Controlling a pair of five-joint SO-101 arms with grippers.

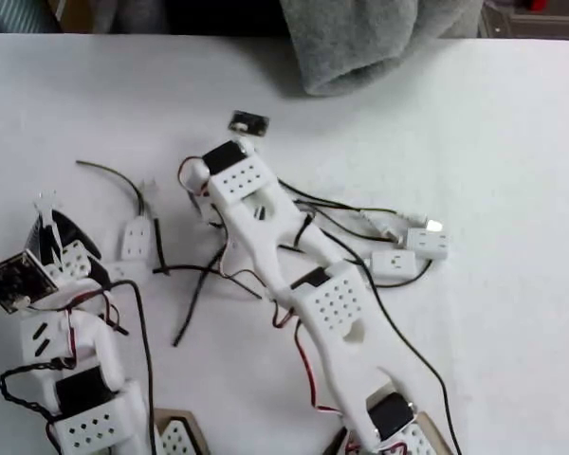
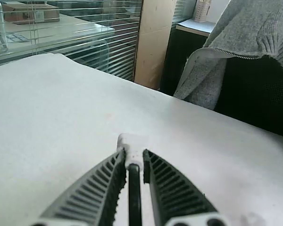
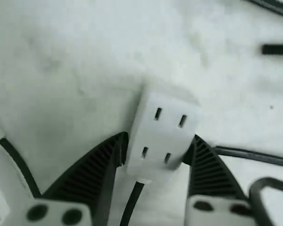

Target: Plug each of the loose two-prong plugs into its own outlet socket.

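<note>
Two grippers: both of yours are loaded.
Left gripper (image 2: 133, 154): narrow, pinching a white two-prong plug (image 2: 130, 141) on a black cord.
Right gripper (image 3: 159, 141): closed against a white plastic outlet socket block (image 3: 162, 125), which lies slots-up on the white table (image 3: 61, 56).

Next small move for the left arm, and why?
Probably swing the left gripper toward the socket: it grips the plug, which faces bare table, while the right gripper holds the socket with its slots exposed.
</note>
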